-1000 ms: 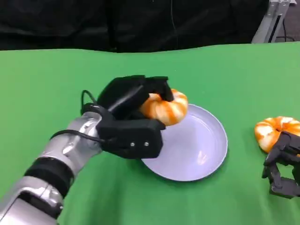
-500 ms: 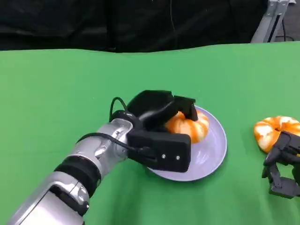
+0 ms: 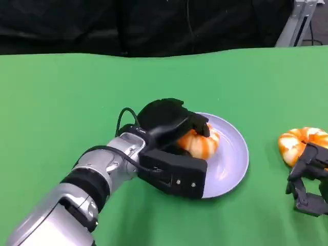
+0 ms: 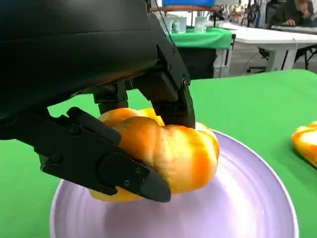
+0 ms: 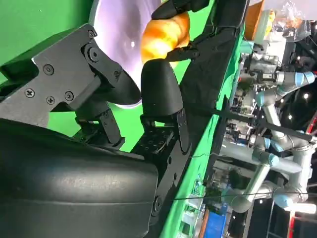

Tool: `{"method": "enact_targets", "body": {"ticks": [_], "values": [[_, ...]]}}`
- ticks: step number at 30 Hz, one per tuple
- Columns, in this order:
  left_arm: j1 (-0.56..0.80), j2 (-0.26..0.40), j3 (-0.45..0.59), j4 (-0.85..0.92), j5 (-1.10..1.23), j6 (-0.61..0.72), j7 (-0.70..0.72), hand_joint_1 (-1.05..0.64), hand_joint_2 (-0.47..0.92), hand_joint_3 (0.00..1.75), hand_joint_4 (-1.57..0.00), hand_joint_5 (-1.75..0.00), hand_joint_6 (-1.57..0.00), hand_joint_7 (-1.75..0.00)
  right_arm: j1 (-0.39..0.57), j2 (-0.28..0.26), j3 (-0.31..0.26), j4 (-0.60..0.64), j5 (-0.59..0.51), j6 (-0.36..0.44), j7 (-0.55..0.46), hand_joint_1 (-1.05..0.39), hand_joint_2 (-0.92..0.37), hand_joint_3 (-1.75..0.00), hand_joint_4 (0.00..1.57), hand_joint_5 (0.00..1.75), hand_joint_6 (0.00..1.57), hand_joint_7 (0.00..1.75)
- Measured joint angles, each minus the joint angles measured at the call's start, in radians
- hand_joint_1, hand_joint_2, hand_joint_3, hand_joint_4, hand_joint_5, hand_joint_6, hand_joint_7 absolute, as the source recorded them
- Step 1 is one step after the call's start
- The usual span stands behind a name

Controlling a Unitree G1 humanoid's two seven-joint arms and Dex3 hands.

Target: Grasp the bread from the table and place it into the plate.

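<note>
Since half a second ago the left hand has sunk lower over the round pale lavender plate and drawn slightly back toward its near-left rim, and the orange-and-white glazed ring-shaped bread it carries has come down with it; a second ago that bread hung above the plate's far-left edge. Now the bread sits over the plate's left half, seemingly touching or just above the plate's floor, with the left hand's black fingers closed around it from above and below.

Judging by its puffed, rounded lobes, the bread is probably light and soft, so it should yield under pressure and a hard squeeze could dent it. Its glossy crust may be somewhat slippery. The best hold looks to be across the thick body of the ring, opposite sides pinched gently, as the left hand has it now.

Its surface is golden orange streaked with paler cream bands, smooth and shiny.

A second orange-and-white ring-shaped bread lies on the green worktop, well to the right of the plate. The right hand rests just in front of that bread, empty, fingers curled shut
</note>
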Motion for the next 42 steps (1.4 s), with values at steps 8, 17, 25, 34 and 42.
{"method": "enact_targets", "body": {"ticks": [8, 17, 25, 34, 42], "values": [[0.001, 0.019, -0.002, -0.007, -0.003, 0.000, -0.002, -1.05, 0.92, 0.61, -0.01, 0.00, -0.18, 0.00, 0.000, 0.000, 0.000, 0.000, 0.001, 0.000, 0.004, -0.06, -0.51, -1.22, 0.90, 1.68, 0.87, 1.45], [0.003, 0.041, -0.001, -0.030, -0.006, -0.001, -0.006, -1.05, 0.92, 0.52, 0.00, 0.00, -0.10, -0.01, 0.000, 0.000, 0.000, 0.000, 0.013, 0.002, 0.012, -0.06, -0.52, -1.20, 0.89, 1.67, 0.86, 1.45], [0.055, 0.067, 0.083, -0.100, -0.106, -0.124, -0.006, -0.36, 0.92, 0.34, -0.80, -0.19, -0.72, -0.10, 0.001, 0.000, 0.000, 0.000, 0.011, 0.000, 0.004, -0.06, -0.52, -1.21, 0.89, 1.67, 0.86, 1.46], [0.256, 0.053, 0.400, -0.235, -0.693, -0.288, -0.449, -0.10, 0.48, 1.38, -0.80, -1.74, -0.72, -1.65, 0.001, 0.000, 0.000, 0.001, 0.005, -0.003, -0.001, -0.06, -0.51, -1.23, 0.89, 1.68, 0.86, 1.46], [0.474, 0.077, 0.555, -0.631, -1.060, 0.086, -0.793, -0.12, 0.56, 1.24, -0.84, -1.75, -0.72, -1.67, -0.002, 0.000, 0.001, 0.003, 0.001, -0.004, -0.002, -0.06, -0.50, -1.25, 0.90, 1.69, 0.86, 1.47]]}}
